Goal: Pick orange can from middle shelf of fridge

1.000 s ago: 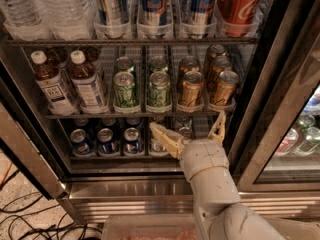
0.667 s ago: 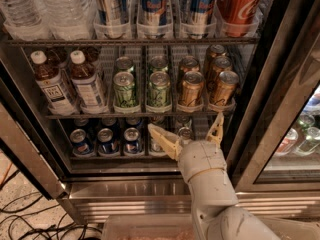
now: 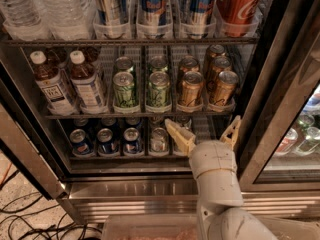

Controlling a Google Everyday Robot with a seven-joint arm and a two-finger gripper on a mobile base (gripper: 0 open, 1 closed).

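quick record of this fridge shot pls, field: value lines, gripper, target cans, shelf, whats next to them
gripper: open, empty, in front of the lower rack, fingertips about level with the middle shelf's front edge
orange cans: two columns, upright, untouched, right end of the middle shelf
left of them: green cans, then tea bottles
rack above: red Coca-Cola can on the right
fridge: steel sill at the bottom

The middle shelf [image 3: 150, 115] carries tea bottles [image 3: 75, 86] at left, green cans [image 3: 141, 89] mid-row, orange cans [image 3: 205, 86] at right. The gripper [image 3: 202, 123] hangs just below it, fingers [image 3: 180, 136] spread wide.
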